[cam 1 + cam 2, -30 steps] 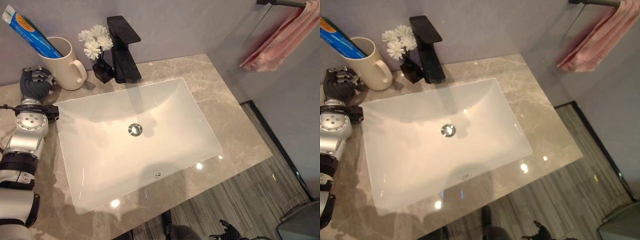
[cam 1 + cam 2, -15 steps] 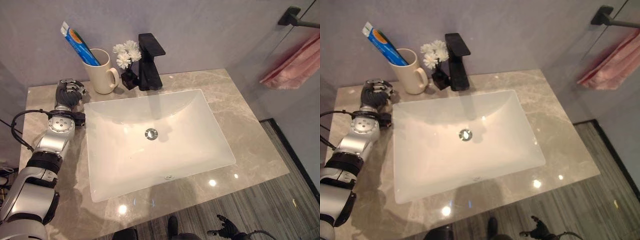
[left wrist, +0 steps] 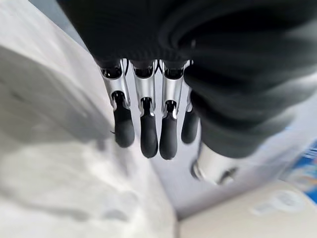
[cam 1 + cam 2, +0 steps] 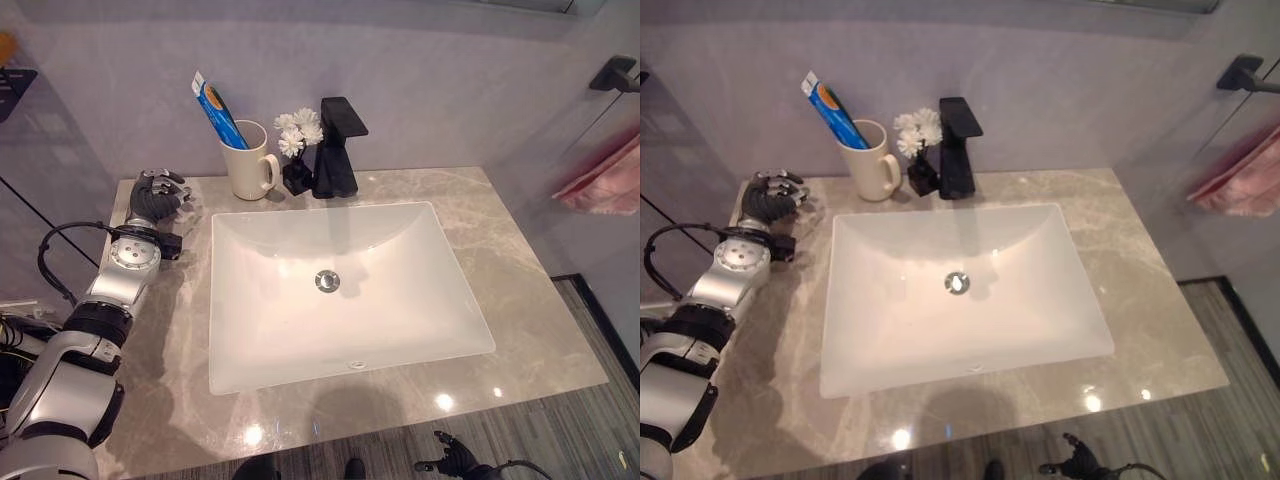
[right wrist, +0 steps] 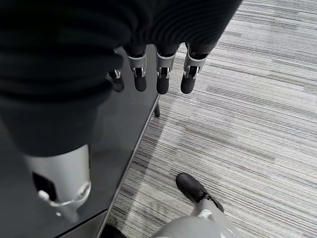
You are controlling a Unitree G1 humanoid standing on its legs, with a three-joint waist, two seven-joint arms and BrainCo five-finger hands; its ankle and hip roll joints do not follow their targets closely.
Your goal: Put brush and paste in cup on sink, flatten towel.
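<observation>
A cream mug (image 4: 248, 160) stands on the marble counter (image 4: 520, 250) at the back left of the sink. A blue toothpaste tube (image 4: 215, 110) leans in the mug. My left hand (image 4: 158, 195) rests on the counter to the left of the mug, apart from it. Its fingers (image 3: 143, 129) are curled and hold nothing. A pink towel (image 4: 610, 180) hangs bunched from a dark bar (image 4: 612, 75) on the right wall. My right hand (image 4: 450, 462) hangs low below the counter's front edge, and its fingers (image 5: 158, 74) are relaxed and empty.
A white rectangular basin (image 4: 340, 290) takes up the middle of the counter. A black faucet (image 4: 338, 150) and a small black vase of white flowers (image 4: 298, 135) stand behind it, right of the mug. A dark shelf (image 4: 15, 80) juts from the left wall. Striped grey floor (image 5: 257, 124) lies below.
The camera has pulled back and turned left, so the whole scene has shifted right and shrunk. My left hand has drawn a little away from the mug, empty.
</observation>
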